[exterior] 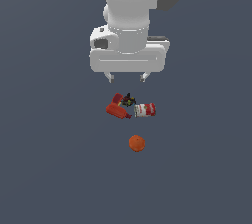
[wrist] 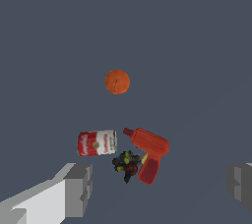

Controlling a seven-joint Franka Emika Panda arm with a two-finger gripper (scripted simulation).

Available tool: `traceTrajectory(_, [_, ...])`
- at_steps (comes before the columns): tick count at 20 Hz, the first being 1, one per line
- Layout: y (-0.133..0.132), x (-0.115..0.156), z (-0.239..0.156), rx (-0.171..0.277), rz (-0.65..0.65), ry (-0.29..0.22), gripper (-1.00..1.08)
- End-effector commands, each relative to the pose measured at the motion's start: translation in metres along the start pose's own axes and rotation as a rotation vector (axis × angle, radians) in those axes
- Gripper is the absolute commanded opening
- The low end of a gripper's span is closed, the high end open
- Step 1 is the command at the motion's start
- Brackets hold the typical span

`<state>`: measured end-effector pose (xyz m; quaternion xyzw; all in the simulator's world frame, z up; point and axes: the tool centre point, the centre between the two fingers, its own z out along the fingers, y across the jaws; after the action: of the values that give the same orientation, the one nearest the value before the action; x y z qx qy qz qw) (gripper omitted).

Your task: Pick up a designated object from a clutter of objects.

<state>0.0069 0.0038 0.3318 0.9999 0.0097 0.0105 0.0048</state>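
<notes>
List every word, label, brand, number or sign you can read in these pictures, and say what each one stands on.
No text can be read in either view.
The red-and-white can carries a label with a small round emblem, but any lettering is too blurred to read.
The orange ball, the red drill-shaped tool, the small dark item and the gripper show no markings.

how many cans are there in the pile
1: the red-and-white can lies on its side at the clutter's edge on the exterior view's right, beside the red drill-shaped tool. None seems hidden.

Your arm hangs vertically, wrist pointing straight down. The gripper (exterior: 127, 76) has its fingers (wrist: 78, 188) spread wide apart, holding nothing.
</notes>
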Motion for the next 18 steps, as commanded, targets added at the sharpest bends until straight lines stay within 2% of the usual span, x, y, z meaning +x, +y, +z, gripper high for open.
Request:
traceTrajectory(1, [0.0, 0.0, 0.0, 0.0, 0.0, 0.0, 1.0])
traceTrajectory(10, [0.018, 0.009, -0.003, -0.03, 0.018, 0.018, 1.0])
traceTrajectory(18, [0.018, 0.011, 0.0, -0.031, -0.001, 0.017, 1.0])
